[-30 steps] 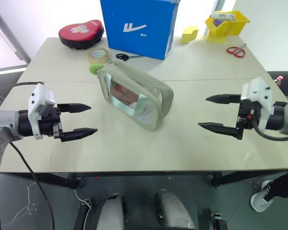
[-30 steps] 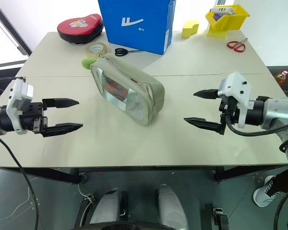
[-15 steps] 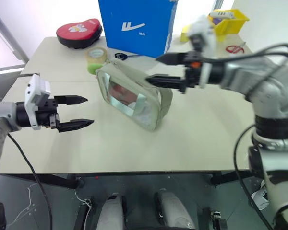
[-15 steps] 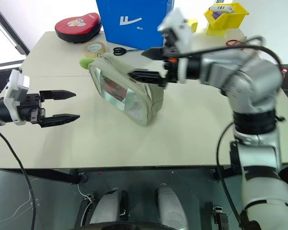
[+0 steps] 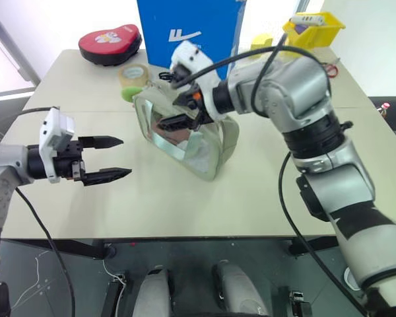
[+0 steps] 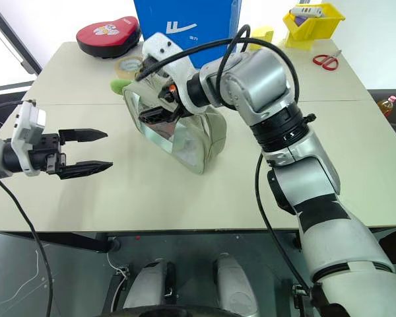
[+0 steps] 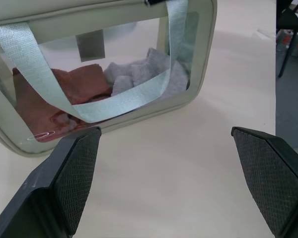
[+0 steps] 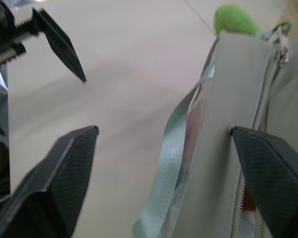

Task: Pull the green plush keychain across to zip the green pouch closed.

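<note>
Your left end effector hovers released over the desk, near the left edge. The green pouch stands mid-desk, the green plush keychain at its far end. Your right end effector is spread across the pouch's top, grasping nothing.

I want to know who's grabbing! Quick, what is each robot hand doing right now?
Left gripper: open, holding nothing, beside the green pouch.
Right gripper: open, one finger on each side of the pouch's top edge, holding nothing.

Right tool hides green pouch top; green plush keychain partly hidden.
</note>
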`<state>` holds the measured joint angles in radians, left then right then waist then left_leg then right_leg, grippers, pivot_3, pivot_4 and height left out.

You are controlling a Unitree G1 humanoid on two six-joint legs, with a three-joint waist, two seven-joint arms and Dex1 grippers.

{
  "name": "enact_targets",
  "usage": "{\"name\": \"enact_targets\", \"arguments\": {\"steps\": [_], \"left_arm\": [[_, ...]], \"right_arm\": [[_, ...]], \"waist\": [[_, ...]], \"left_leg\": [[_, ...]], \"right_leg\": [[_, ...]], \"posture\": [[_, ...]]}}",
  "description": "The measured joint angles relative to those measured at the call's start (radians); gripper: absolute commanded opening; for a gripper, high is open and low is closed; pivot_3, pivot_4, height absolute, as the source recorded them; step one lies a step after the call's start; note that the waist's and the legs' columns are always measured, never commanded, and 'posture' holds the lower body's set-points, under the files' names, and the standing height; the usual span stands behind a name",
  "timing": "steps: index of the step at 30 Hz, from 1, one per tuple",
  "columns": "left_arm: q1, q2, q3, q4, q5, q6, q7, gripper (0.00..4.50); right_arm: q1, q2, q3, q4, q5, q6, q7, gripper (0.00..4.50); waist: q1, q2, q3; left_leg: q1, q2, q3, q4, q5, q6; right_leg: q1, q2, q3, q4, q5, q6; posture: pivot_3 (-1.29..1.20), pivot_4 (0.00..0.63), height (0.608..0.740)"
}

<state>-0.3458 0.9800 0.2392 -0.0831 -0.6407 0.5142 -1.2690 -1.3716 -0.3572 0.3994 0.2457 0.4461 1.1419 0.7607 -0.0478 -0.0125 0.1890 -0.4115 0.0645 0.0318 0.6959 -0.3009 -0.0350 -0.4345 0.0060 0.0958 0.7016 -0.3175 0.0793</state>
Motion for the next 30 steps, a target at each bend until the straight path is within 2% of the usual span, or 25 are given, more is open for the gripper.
{"name": "enact_targets", "arguments": {"steps": [6, 10, 14, 18, 23, 30], "left_arm": [[0.011, 0.0, 0.001, -0.008, 0.0, -0.001, 0.005, 4.5], [0.02, 0.0, 0.001, -0.011, 0.0, -0.002, 0.007, 4.5], [0.019, 0.0, 0.0, -0.019, 0.0, -0.004, 0.008, 4.5], [0.017, 0.0, 0.0, -0.016, 0.001, -0.005, 0.007, 4.5], [0.013, 0.0, 0.0, -0.016, 0.001, -0.006, 0.003, 4.5], [0.013, 0.001, 0.0, -0.018, 0.0, -0.002, 0.002, 4.5]], "right_arm": [[-0.007, 0.016, 0.048, 0.046, -0.086, -0.039, 0.035, 0.06], [-0.012, 0.017, 0.048, 0.051, -0.108, -0.042, 0.062, 0.06], [-0.009, -0.033, 0.049, 0.013, -0.115, -0.079, 0.13, 0.06], [0.037, -0.165, 0.047, -0.092, -0.139, -0.264, 0.263, 0.06], [0.175, -0.301, 0.04, -0.222, -0.155, -0.464, 0.415, 0.06], [0.273, -0.362, 0.035, -0.322, -0.192, -0.592, 0.497, 0.06]], "waist": [[-0.009, 0.0, 0.0], [-0.021, 0.0, 0.0], [-0.023, 0.0, 0.0], [-0.022, 0.0, 0.0], [-0.023, 0.0, 0.0], [-0.022, 0.0, 0.0]], "left_leg": [[0.0, 0.0, -0.001, 0.0, 0.0, 0.0], [0.0, 0.0, -0.002, 0.0, 0.0, 0.0], [0.0, 0.0, -0.003, -0.001, 0.0, 0.0], [-0.001, 0.0, -0.003, -0.001, 0.0, 0.0], [-0.001, 0.0, -0.003, -0.001, 0.0, 0.0], [0.0, 0.0, -0.004, -0.001, 0.0, 0.0]], "right_leg": [[0.0, 0.0, 0.0, 0.0, 0.0, 0.0], [0.0, 0.0, 0.0, 0.0, 0.0, 0.0], [0.0, 0.0, 0.0, 0.0, 0.0, 0.0], [0.0, -0.001, -0.001, -0.001, 0.0, 0.0], [0.0, 0.0, -0.001, -0.001, 0.0, 0.0], [0.0, 0.0, -0.001, 0.0, 0.0, 0.0]], "posture": [[0.0, 0.15, 0.737], [0.0, 0.15, 0.737], [0.0, 0.15, 0.737], [0.0, 0.15, 0.737], [0.0, 0.15, 0.737], [0.0, 0.15, 0.737]]}}
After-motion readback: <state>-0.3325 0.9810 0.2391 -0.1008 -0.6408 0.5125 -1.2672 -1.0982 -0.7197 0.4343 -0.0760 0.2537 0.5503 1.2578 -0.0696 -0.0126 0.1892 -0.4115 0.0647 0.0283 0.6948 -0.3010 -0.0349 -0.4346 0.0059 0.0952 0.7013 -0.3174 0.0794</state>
